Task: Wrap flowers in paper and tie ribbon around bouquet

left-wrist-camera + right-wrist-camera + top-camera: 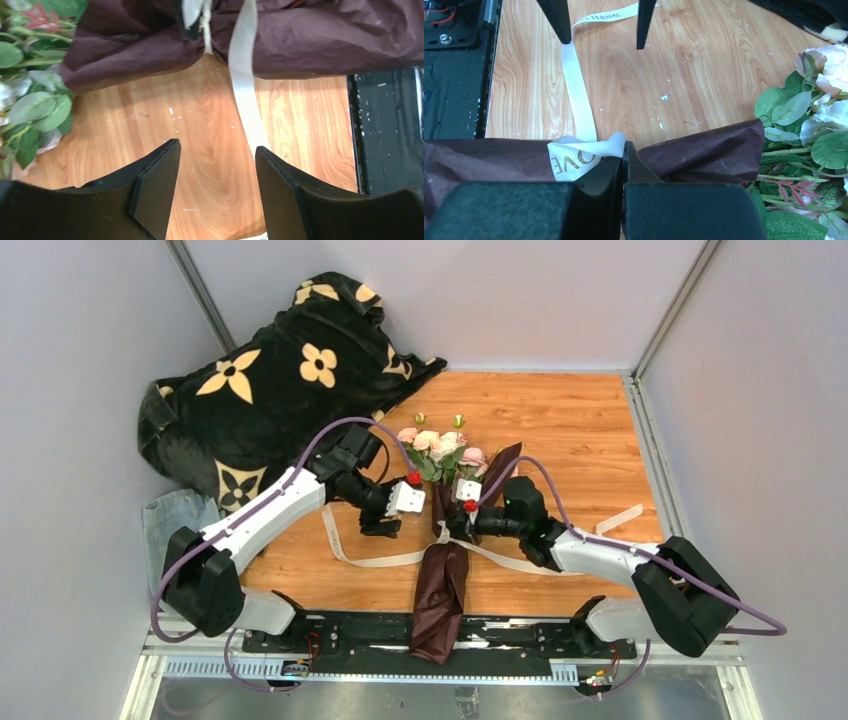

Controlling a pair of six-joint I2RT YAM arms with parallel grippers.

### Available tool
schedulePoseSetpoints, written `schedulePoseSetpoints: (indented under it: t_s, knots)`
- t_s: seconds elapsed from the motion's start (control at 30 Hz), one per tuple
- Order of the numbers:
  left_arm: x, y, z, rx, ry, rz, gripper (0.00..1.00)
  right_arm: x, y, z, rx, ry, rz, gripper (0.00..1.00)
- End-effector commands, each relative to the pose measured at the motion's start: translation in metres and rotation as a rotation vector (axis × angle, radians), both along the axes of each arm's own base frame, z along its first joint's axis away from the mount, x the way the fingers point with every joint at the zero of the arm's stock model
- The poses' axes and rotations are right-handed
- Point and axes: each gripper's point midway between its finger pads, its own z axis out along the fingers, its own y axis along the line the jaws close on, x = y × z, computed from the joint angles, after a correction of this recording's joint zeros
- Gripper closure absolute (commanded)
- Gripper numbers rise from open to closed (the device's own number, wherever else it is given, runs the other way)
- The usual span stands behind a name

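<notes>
Shut black fingers of the right tool (624, 162) pinch the ribbon (579, 107) where it loops over the waist of the bouquet (704, 152), likely so the knot cannot slacken. Opposite it, the left tool (217, 149) stands open and empty, a ribbon tail running just by one fingertip, probably the next thing to seize. Beyond both tools the table (570, 430) carries a black flowered blanket (280, 380) at its far corner, clear of the work. The flowers (440, 448) jut from the maroon paper (440, 590) just past the right tool, and their leaves could snag a pull.
</notes>
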Motion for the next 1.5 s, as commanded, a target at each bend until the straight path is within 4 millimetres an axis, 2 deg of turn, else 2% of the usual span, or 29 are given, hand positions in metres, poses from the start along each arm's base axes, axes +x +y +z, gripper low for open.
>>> schedulePoseSetpoints:
  t_s: [0.0,0.07,0.2,0.23,0.37,0.43,0.53,0.67,0.93,1.07,1.2,1.3,1.33,1.4,1.47]
  knots:
    - [-0.011,-0.011,-0.008,-0.053,-0.002,-0.129,0.34,0.006,0.000,0.005,-0.014,-0.055,0.017,1.00]
    - [-0.007,-0.028,-0.008,-0.109,0.028,-0.109,0.30,0.004,0.001,0.007,-0.008,-0.052,0.024,1.00]
    - [-0.012,-0.052,-0.011,-0.200,0.001,-0.141,0.21,0.005,-0.002,0.021,0.035,-0.071,0.007,1.00]
    - [-0.015,-0.055,-0.013,-0.211,0.045,-0.102,0.19,0.006,-0.003,0.022,0.042,-0.071,0.000,1.00]
    - [0.008,-0.084,-0.010,-0.355,0.140,0.111,0.15,0.005,-0.004,0.025,0.056,-0.070,-0.002,1.00]
    - [0.016,-0.092,-0.010,-0.413,0.156,0.155,0.18,0.002,-0.004,0.026,0.062,-0.067,0.008,1.00]
    - [0.019,-0.096,-0.015,-0.422,0.172,0.167,0.36,0.000,-0.006,0.029,0.068,-0.072,0.013,1.00]
    - [0.010,-0.097,-0.018,-0.429,0.208,0.124,0.48,-0.002,-0.010,0.034,0.077,-0.085,0.010,1.00]
    - [0.008,-0.111,-0.008,-0.476,0.259,0.125,0.46,0.001,-0.010,0.038,0.102,-0.075,0.005,1.00]
    - [0.003,-0.113,-0.011,-0.483,0.288,0.120,0.55,0.005,-0.011,0.040,0.108,-0.067,-0.019,1.00]
    - [-0.004,-0.111,-0.015,-0.477,0.308,0.109,0.71,0.008,-0.013,0.038,0.107,-0.052,-0.038,1.00]
    - [-0.005,-0.111,-0.016,-0.477,0.308,0.101,0.76,0.010,-0.012,0.037,0.104,-0.044,-0.048,1.00]
    - [-0.005,-0.112,-0.016,-0.477,0.308,0.099,0.75,0.011,-0.012,0.037,0.104,-0.044,-0.053,0.98]
    - [-0.005,-0.111,-0.018,-0.475,0.304,0.096,0.69,0.013,-0.012,0.036,0.099,-0.038,-0.062,0.94]
    - [-0.004,-0.111,-0.019,-0.472,0.297,0.098,0.68,0.015,-0.012,0.035,0.093,-0.029,-0.072,0.88]
